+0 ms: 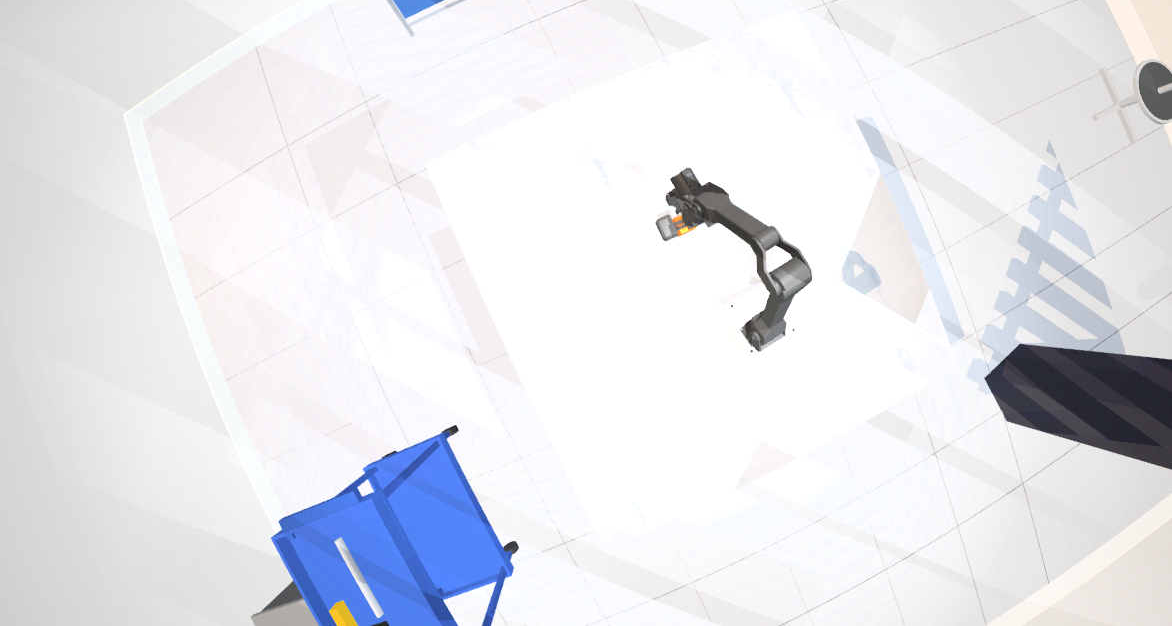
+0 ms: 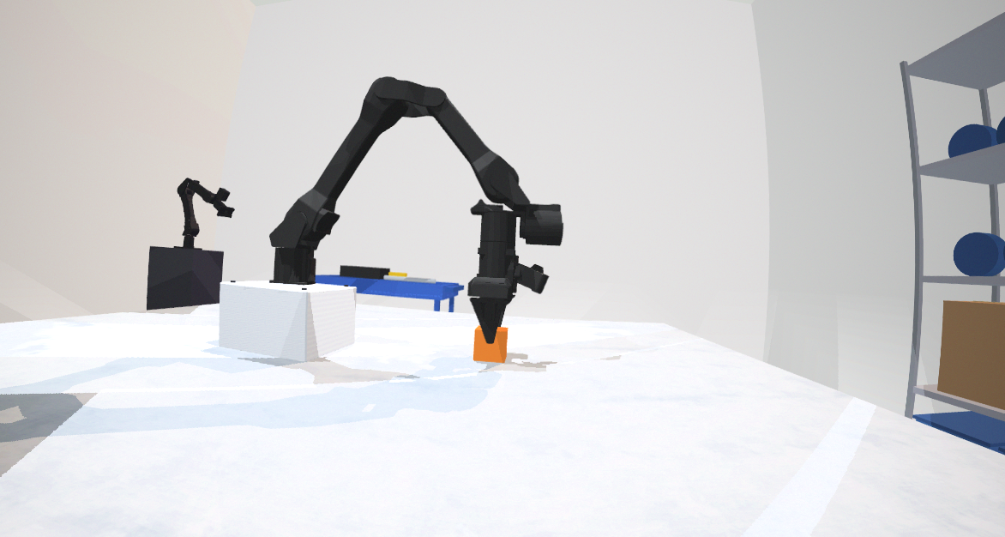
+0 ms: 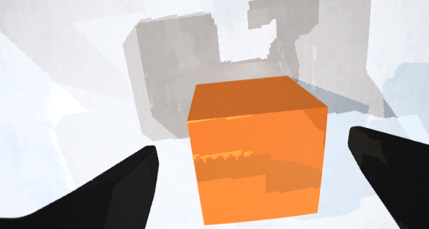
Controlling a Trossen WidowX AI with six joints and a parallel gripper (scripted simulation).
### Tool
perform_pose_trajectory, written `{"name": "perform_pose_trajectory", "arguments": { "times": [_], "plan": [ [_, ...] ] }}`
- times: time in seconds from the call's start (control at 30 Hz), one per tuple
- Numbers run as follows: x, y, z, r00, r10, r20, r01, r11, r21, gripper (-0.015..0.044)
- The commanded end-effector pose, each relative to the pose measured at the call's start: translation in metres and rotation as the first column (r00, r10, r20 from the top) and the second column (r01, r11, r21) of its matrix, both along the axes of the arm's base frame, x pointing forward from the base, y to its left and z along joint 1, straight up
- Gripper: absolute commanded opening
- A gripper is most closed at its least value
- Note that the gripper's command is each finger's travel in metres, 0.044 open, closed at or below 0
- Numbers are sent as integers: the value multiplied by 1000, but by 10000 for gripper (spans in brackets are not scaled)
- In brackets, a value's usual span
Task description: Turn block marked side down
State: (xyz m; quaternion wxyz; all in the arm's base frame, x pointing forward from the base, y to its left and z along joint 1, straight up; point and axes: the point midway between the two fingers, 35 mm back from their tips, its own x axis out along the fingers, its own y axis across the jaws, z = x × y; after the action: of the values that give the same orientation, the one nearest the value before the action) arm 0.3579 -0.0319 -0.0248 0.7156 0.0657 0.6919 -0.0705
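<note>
An orange block [image 1: 685, 230] [image 2: 490, 353] [image 3: 258, 203] rests upright on the white table [image 1: 590, 392] [image 2: 633, 455]. The wrist view shows its top and one darker side. No clear mark shows on these faces; the underside and the other sides are hidden. My gripper [image 2: 490, 337] [image 3: 254, 145] points straight down and is open. Its fingertips are down at the block's level, one to each side of it, with a gap on both sides in the wrist view. In the exterior view the near finger overlaps the block's upper part.
The arm's white base box [image 2: 281, 322] stands left of the block in the exterior view. Beyond the table are a blue cart [image 1: 434, 515] [image 2: 394, 286], a grey shelf rack [image 2: 914, 238] and a second arm [image 2: 188, 209] on a dark pedestal [image 2: 183, 278].
</note>
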Motion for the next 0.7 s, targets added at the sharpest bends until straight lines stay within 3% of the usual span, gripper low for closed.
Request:
{"name": "perform_pose_trajectory", "arguments": {
  "times": [0.0,0.2,0.67],
  "plan": [
    [-3,1,-5,1000,5,-9,-5,1000,5,387],
    [-3,1,-5,1000,5,-9,-5,1000,5,230],
    [-3,1,-5,1000,5,-9,-5,1000,5,137]
  ]
}}
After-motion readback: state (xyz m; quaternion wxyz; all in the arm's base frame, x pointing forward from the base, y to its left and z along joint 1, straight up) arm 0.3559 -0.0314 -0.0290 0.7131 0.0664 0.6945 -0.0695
